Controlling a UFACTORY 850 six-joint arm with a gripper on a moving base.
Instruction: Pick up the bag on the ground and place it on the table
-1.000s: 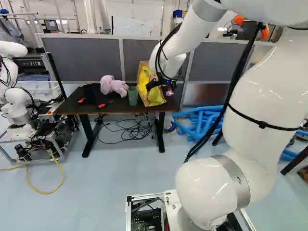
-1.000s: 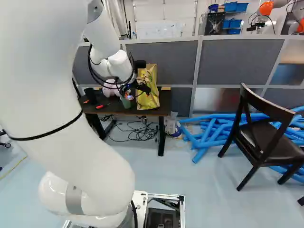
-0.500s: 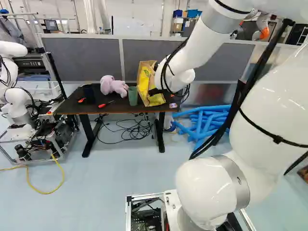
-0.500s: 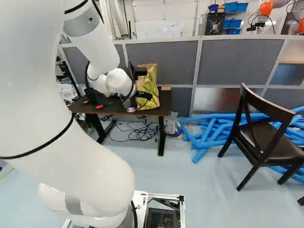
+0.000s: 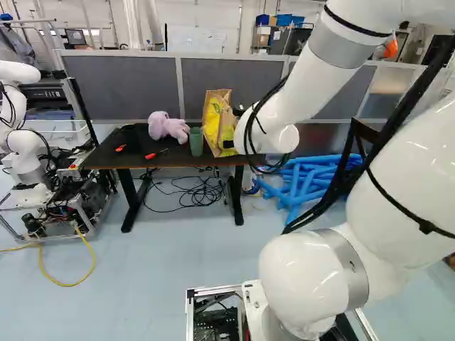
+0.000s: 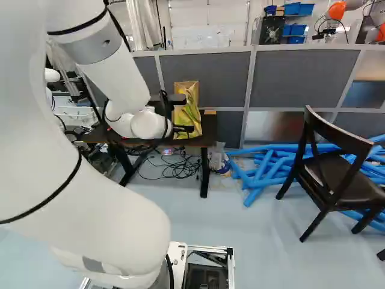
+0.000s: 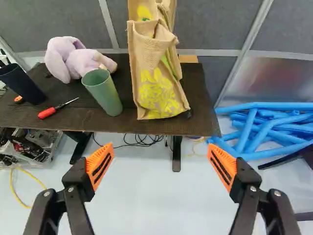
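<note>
Lower and drawn back since the earlier frames, the arm (image 5: 313, 78) has shifted away from the table (image 5: 106, 160), while its base has stayed put. On that table, toward the end by the blue tubes (image 5: 295, 181), the bag (image 7: 159, 85) stands upright. Its long axis runs up and down, its mouth points upward, and a yellow-patterned face looks toward the claw (image 6: 181, 130). Those fingers are spread wide, touching nothing. The bag lies ahead of them, beyond the tips and lined up with the gap, just beside the green cup (image 7: 102, 93).
</note>
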